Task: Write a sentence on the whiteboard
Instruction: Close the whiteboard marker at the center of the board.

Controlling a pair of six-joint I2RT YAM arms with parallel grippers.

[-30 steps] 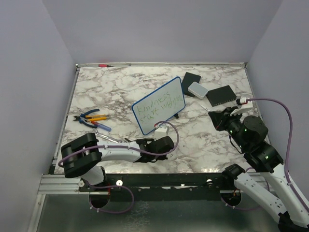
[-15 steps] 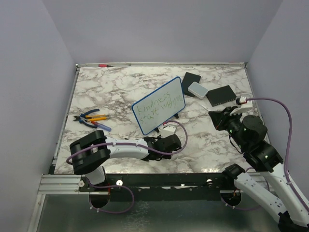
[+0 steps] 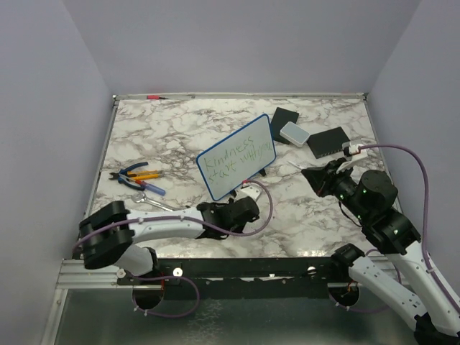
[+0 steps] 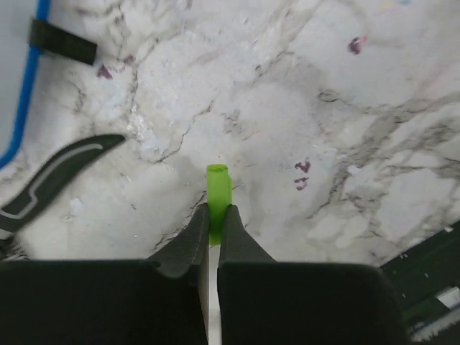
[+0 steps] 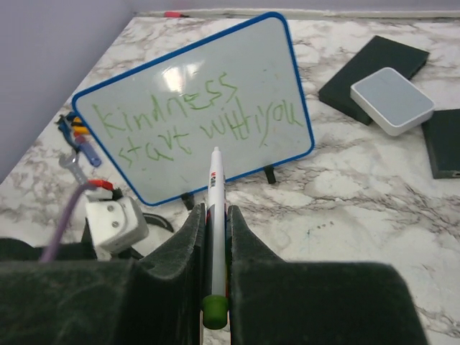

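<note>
The whiteboard stands in the middle of the table; the right gripper squeezes the pen, its tip pointing straight at the board; the left gripper squeezes a green cap.

The whiteboard has green words on it, written by hand. The sentence sits in two lines. The top line reads "kindness", all in small letters. The line under it reads "start with you". The last two words run close together, and the "with" has extra strokes, so it is a bit hard to make out. Both lines slant up to the right, just like the board does in the right wrist view. In the top view the same green words show on the board, but they are small and only partly clear. The white pen has a tiny red and dark mark near its tip, too small to read.
</note>
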